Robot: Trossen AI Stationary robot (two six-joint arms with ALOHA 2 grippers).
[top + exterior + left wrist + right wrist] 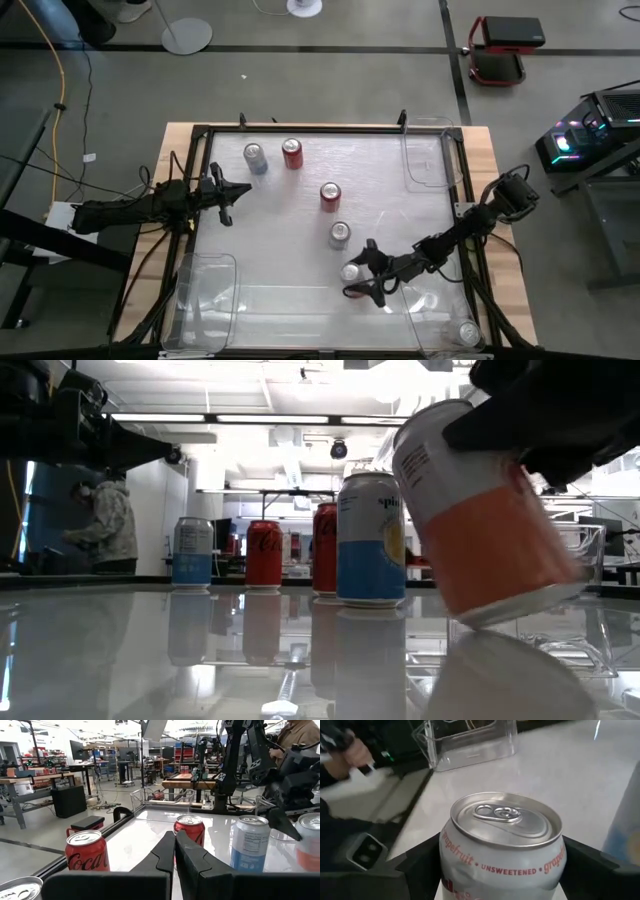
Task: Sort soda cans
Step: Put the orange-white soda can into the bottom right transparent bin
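Note:
Several soda cans stand upright on the white table: a silver-blue one [256, 157], a red one [292, 153], a second red one [330, 196] and a silver-blue one [340, 235]. My right gripper [360, 272] is near the table's near right side, shut on a silver can with an orange band [480, 520]. Another can [468, 333] stands in the near right clear bin. My left gripper [225, 200] hovers shut at the table's left side, and its wrist view shows the red cans [87, 852] ahead of it. My right gripper holds the silver and orange can by its side wall [470, 865], just below the top rim, pinched between the two fingers [415, 862]. The fingers come about level from the table's right. The can is tilted [500, 575]; whether its bottom rim touches the table, I cannot tell.
Clear plastic bins sit at the far right corner [430, 150], the near left corner [205, 300] and the near right corner [445, 325]. A black frame [300, 128] runs round the table. A person stands in the room beyond [105, 525].

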